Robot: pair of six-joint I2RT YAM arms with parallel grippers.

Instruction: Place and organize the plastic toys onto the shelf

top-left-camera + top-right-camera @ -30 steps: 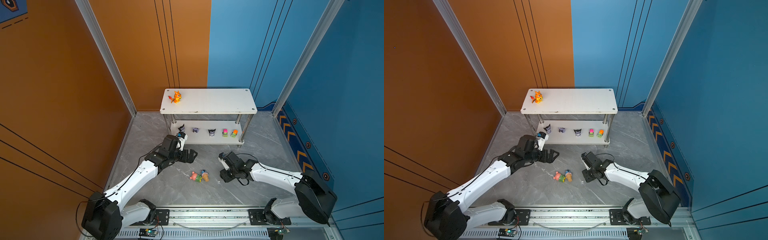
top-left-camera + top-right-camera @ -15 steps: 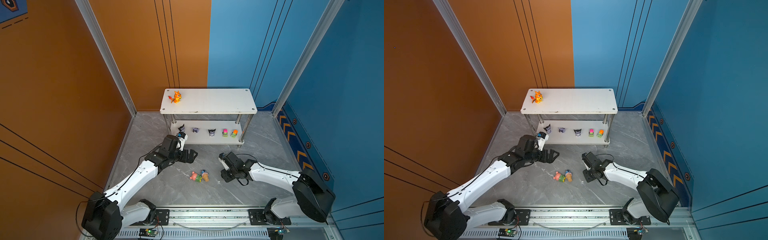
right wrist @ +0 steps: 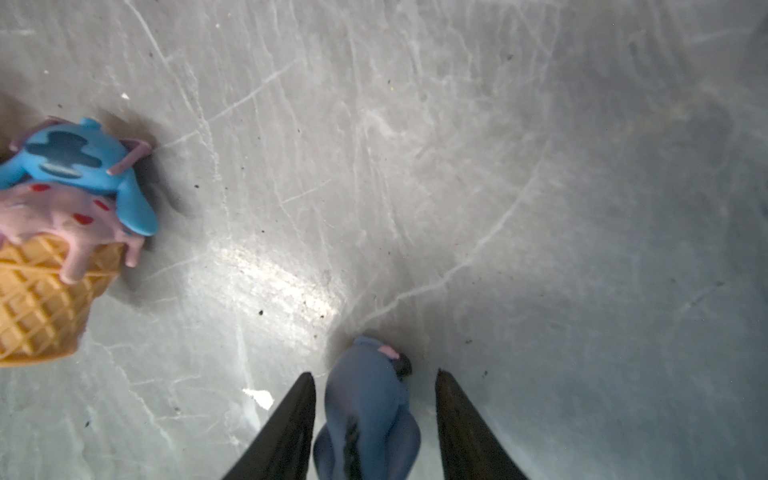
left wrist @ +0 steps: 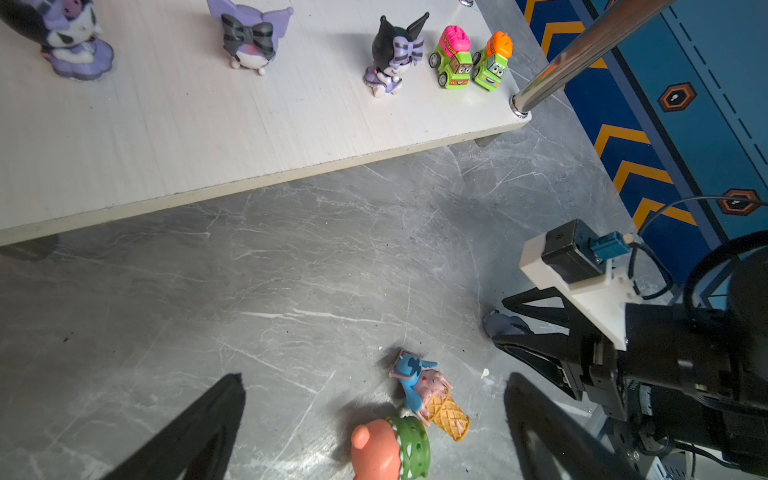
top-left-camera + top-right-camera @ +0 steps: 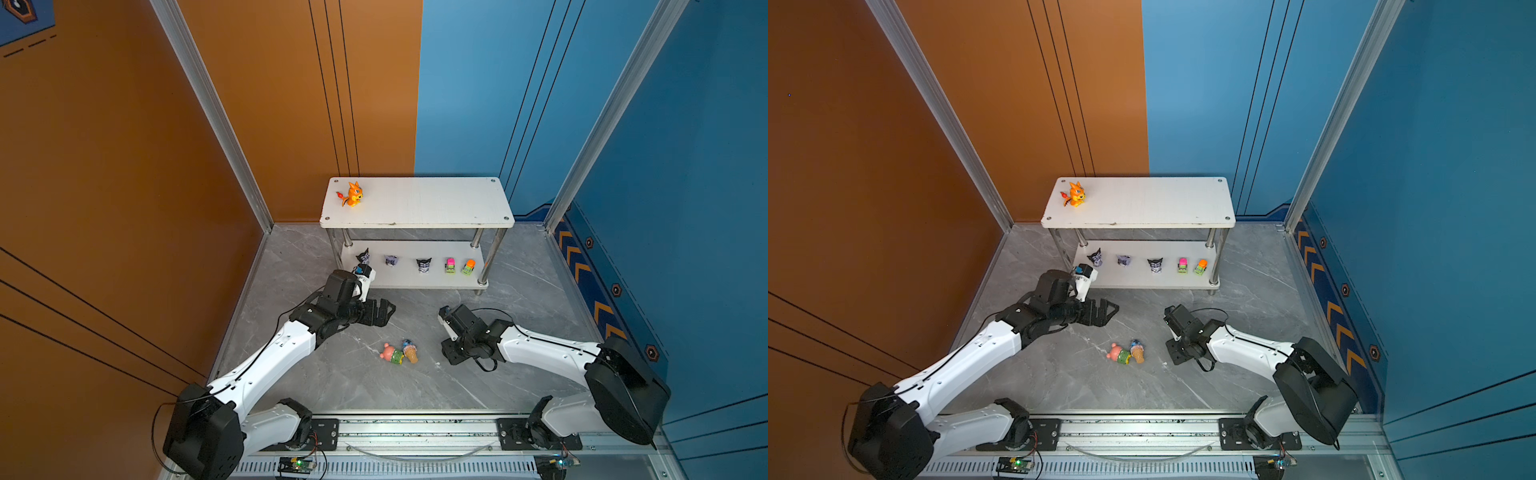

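Observation:
The shelf (image 5: 419, 203) carries an orange dragon (image 5: 352, 194) on its top board. Three black-purple imps (image 4: 395, 50) and the pink car (image 4: 453, 58) and orange car (image 4: 492, 62) stand on the lower board. A pink bear (image 5: 390, 353) and a blue creature on a cone (image 5: 409, 349) lie on the floor. My left gripper (image 4: 374, 376) hovers open just short of them. My right gripper (image 3: 374, 372) points down at the floor, its fingers either side of the grey-blue donkey (image 3: 365, 399), with a gap showing on one side. The donkey is hidden in both top views.
The grey marble floor (image 5: 519, 291) is walled by orange and blue panels. The shelf's chrome legs (image 4: 582, 54) stand at its corners. The arms' base rail (image 5: 415, 428) runs along the near edge. My right gripper (image 5: 451, 357) sits just right of the two fallen toys.
Both arms stay nearly where they were. No toy has visibly moved.

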